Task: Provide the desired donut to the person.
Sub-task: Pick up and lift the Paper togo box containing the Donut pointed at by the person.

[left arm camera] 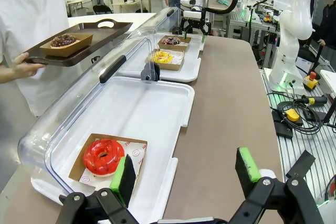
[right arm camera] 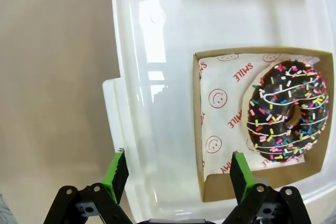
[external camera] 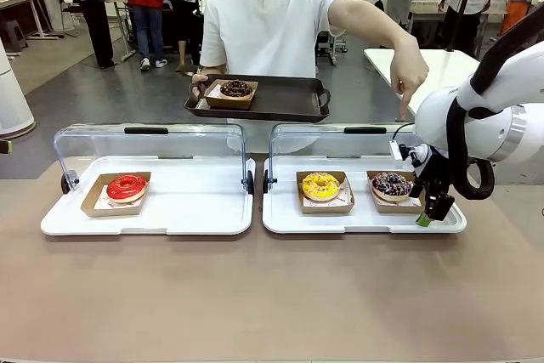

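right tool (right arm camera: pixel 176 167): wide, astride box (right arm camera: pixel 197 145) wall
risk: descent may catch tray (right arm camera: pixel 152 77) rim, tipping the donut (right arm camera: pixel 287 111)

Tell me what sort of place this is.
Probably a robotics lab staged as a donut counter, not a real shop. The red donut sits in a white display tray with a raised clear lid, while a cabled yellow control box lies beside the table.
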Robot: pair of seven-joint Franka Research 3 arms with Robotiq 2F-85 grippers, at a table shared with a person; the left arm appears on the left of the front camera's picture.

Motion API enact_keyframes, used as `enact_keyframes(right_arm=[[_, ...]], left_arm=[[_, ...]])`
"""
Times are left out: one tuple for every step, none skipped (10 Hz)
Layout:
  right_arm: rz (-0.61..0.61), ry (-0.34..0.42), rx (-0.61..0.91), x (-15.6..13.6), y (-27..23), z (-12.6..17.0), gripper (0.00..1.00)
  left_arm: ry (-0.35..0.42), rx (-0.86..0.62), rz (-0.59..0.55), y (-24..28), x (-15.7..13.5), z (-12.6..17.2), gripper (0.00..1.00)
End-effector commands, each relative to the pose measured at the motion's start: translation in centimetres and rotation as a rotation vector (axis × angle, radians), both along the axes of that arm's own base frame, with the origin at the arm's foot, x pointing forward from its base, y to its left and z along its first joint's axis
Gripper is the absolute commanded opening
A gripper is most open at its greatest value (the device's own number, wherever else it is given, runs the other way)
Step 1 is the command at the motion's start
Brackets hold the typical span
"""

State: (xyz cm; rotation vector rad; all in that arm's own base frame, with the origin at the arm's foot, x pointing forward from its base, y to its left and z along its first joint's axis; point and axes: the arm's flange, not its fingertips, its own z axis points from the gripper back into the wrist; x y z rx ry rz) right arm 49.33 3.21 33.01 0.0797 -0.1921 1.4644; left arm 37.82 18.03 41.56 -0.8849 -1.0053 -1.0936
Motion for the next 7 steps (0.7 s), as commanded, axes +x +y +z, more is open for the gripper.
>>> enact_keyframes(right_arm=[[-0.026, -0.017, 0.011, 1.06, -0.40, -0.18, 1.00], [-0.031, -0.018, 0.008, 1.16, -0.57, -0.07, 1.00], [-0.038, -0.014, 0.002, 1.13, -0.71, -0.02, 1.00], [-0.045, -0.010, -0.001, 1.15, -0.91, -0.05, 1.00], [-0.049, -0.005, -0.001, 1.16, -1.11, -0.12, 1.00], [-0.051, -0.004, 0.001, 1.16, -1.23, -0.18, 1.00], [-0.052, -0.004, 0.000, 1.19, -1.31, -0.22, 1.00]], left_arm=[[-0.009, -0.007, 0.002, 0.02, -0.08, 0.10, 1.00], [-0.009, -0.007, 0.002, 0.02, -0.08, 0.10, 1.00], [-0.009, -0.007, 0.002, 0.02, -0.08, 0.10, 1.00], [-0.009, -0.007, 0.002, 0.02, -0.08, 0.10, 1.00], [-0.009, -0.007, 0.002, 0.02, -0.08, 0.10, 1.00], [-0.009, -0.007, 0.002, 0.02, -0.08, 0.10, 1.00], [-0.009, -0.007, 0.002, 0.02, -0.08, 0.10, 1.00]])
